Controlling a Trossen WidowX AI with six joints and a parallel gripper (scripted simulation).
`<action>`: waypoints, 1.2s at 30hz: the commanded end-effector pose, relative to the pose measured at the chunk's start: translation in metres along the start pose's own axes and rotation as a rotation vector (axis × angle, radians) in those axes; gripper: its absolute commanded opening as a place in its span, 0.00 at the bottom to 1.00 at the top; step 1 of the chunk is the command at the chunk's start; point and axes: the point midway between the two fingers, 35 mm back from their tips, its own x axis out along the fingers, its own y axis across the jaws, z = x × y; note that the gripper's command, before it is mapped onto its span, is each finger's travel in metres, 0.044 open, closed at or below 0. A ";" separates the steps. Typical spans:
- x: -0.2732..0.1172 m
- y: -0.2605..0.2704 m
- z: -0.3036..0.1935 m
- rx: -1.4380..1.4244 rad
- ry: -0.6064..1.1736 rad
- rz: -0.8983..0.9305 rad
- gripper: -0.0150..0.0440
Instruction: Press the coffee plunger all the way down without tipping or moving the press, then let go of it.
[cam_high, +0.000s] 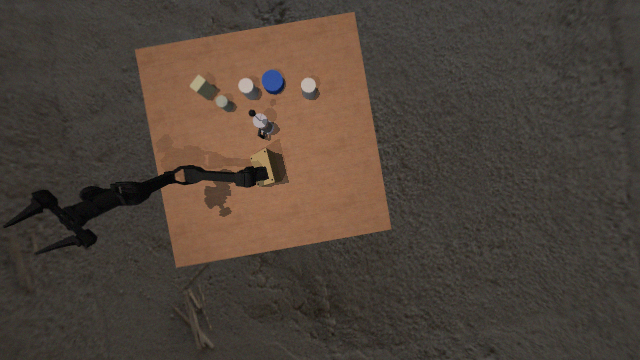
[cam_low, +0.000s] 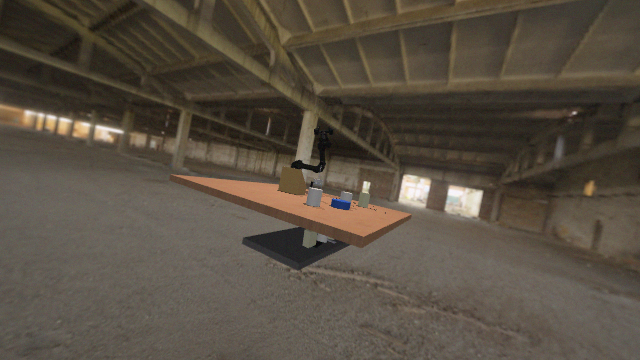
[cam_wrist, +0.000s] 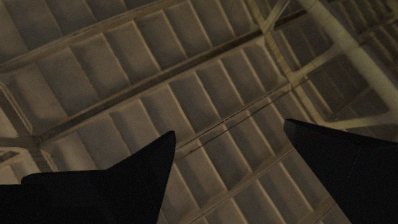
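The coffee press (cam_high: 260, 121) stands upright on the table (cam_high: 330, 175) (cam_low: 240, 192). A black plunger knob (cam_high: 252, 113) shows at the upper left of its lid on a thin rod, raised above the lid. Its black handle (cam_high: 261, 134) is on the lower side. In the exterior view the press is mostly hidden behind a white cylinder. My gripper (cam_high: 20, 240) (cam_low: 323, 131) (cam_wrist: 228, 130) is open and empty, far from the press, beyond the table's left edge and high up. The wrist view shows only the roof between the fingers.
The arm rises from a tan stand (cam_high: 263, 159) (cam_low: 291, 181) beside the press. Beyond the press are a white cylinder (cam_high: 246, 85), a blue disc (cam_high: 272, 81) (cam_low: 340, 204) and another white cylinder (cam_high: 308, 85) (cam_low: 314, 197). A pale green cylinder (cam_high: 222, 102) and a pale block (cam_high: 199, 83) stand farther left.
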 end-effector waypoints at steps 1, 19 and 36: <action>0.002 -0.023 -0.056 -0.047 0.179 -0.014 1.00; -0.102 -0.067 -0.296 -0.117 1.029 0.149 1.00; -0.357 -0.051 -0.409 0.066 1.896 0.642 1.00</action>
